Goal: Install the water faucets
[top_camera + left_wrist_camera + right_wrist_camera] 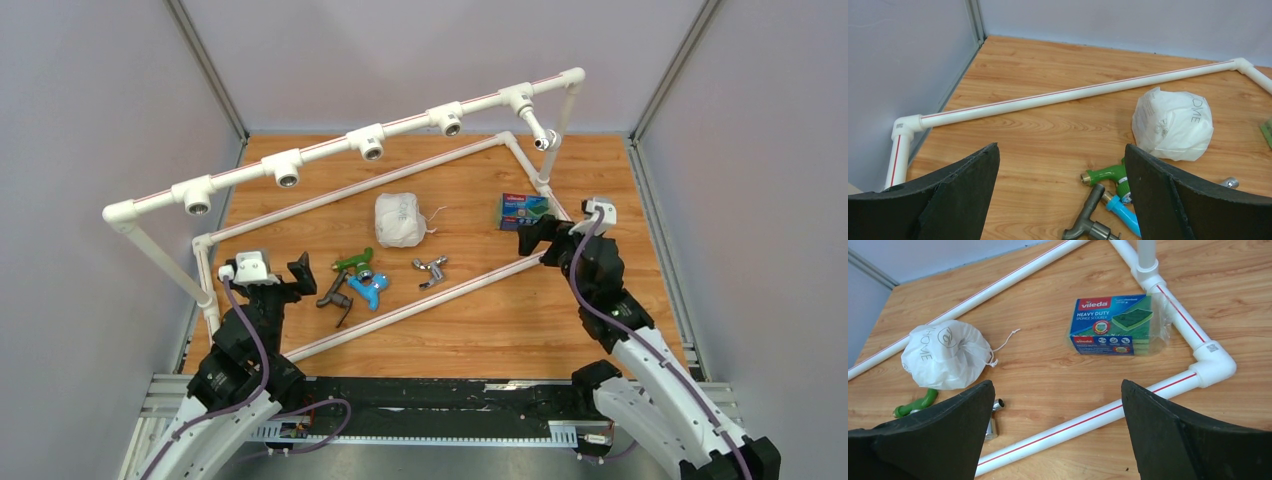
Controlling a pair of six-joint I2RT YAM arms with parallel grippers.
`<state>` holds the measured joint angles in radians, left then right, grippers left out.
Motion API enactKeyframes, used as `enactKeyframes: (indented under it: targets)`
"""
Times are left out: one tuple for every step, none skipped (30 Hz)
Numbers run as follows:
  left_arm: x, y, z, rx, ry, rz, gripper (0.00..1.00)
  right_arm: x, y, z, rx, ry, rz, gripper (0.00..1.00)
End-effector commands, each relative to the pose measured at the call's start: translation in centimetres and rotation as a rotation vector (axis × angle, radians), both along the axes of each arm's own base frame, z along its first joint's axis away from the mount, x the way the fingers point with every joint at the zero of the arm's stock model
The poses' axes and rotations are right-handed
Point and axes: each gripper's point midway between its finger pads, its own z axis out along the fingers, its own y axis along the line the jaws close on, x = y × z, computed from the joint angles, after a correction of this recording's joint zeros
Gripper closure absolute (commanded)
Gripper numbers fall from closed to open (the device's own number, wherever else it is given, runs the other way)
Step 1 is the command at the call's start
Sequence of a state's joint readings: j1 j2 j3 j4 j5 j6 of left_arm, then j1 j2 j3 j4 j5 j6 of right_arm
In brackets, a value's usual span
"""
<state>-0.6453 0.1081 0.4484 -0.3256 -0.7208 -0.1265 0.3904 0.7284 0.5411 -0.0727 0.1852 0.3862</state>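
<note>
Top external, reading from the left: the left gripper (pixel 290 280) hangs with its jaws spread and nothing between them, just beside the dark grey faucet (pixel 335 297). Is that the one to take?

B: I'd say so; it lies nearest. In the left wrist view the fingers (pixel 963 195) stand wide apart above the wood. The grey tap sits low in the gap, the blue faucet (pixel 1123 212) lies close against it, and the green faucet (pixel 1105 175) is just behind. They huddle, so close on the grey body alone, or the blue one will likely be dragged along.

A: And then?

B: The raised pipe (pixel 330 150) carries five sockets. The four on the left look bare, and the leftmost socket (pixel 197 205) seems the natural target for that arm. Keep the threaded end clear of the jaws, line it up square with the socket mouth, and turn it in gently. A tilted start would probably jam.

A: Further right?

B: There is a white bag (pixel 400 220), then the chrome faucet (pixel 430 270) near the front base pipe (pixel 470 286), apart from the other three. Beyond that are a sponge pack (pixel 524 210) and the white faucet (pixel 542 138), which appears seated in the rightmost socket.

A: The right gripper (pixel 535 238)?

B: It is also agape and empty, near the sponge pack. The right wrist view shows wood, base pipe and part of the chrome tap between its fingers. The chrome tap is its closest.
</note>
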Motion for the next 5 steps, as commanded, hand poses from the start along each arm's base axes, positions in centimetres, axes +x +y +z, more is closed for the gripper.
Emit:
enactKeyframes:
  targets:
    - [-0.38,0.67,1.82,-0.038,-0.041,0.022,0.0,-0.09,-1.41,0.14,-0.024,-0.011,-0.069,0.0]
    - [-0.36,0.63,1.76,-0.037,-0.04,0.021,0.0,-0.08,-1.49,0.11,-0.025,-0.01,-0.074,0.0]
    - [-0.36,0.63,1.76,-0.037,-0.04,0.021,0.0,-0.08,-1.47,0.1,-0.026,-0.009,-0.074,0.0]
    - [-0.36,0.63,1.76,-0.037,-0.04,0.021,0.0,-0.07,-1.57,0.15,-0.026,-0.011,-0.078,0.0]
    - [-0.36,0.63,1.76,-0.037,-0.04,0.021,0.0,-0.06,-1.58,0.15,-0.027,-0.01,-0.08,0.0]
